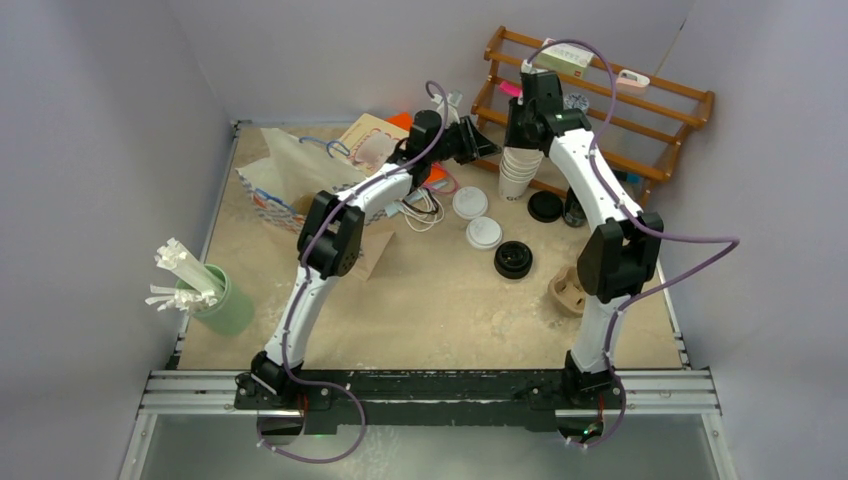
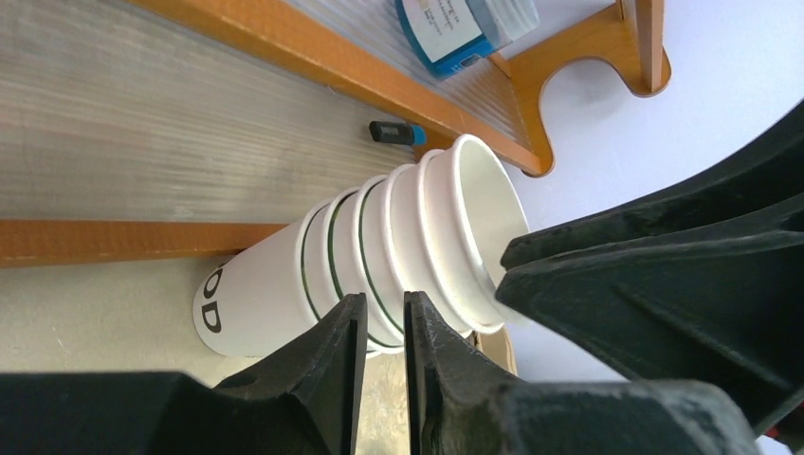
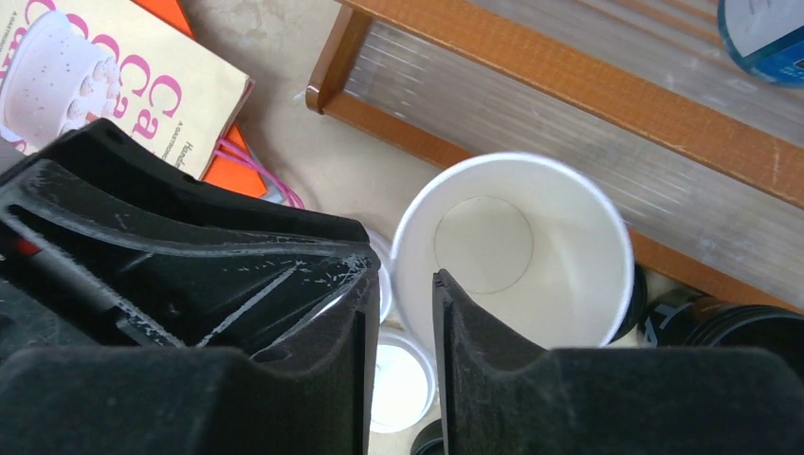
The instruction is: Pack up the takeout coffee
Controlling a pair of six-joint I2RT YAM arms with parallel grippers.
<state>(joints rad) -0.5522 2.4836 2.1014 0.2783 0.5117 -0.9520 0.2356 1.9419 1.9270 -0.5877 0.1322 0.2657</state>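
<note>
We find both grippers at the stack of white cups [image 1: 518, 172], not at the takeout coffee. The right gripper [image 3: 403, 282] hangs above the stack, its jaws narrow and astride the rim of the top cup [image 3: 531, 256]. We cannot tell whether the pads press the rim.

The left gripper [image 2: 384, 308] stands at the stack's side with its jaws nearly together and the nested rims just beyond. We cannot confirm a grip. The stack's long axis is upright.

The loose white lids [image 1: 484, 233] and black lids sit on the worktop [image 1: 440, 300] on the arm-base side of the stack, apart from it and from both grippers. We judge the left gripper slightly nearer the white ones.

Only the overhead view shows all the lids in full. Only the right wrist view shows the top cup empty inside. The left wrist and overhead views show the stack's nested rims from the side.
</note>
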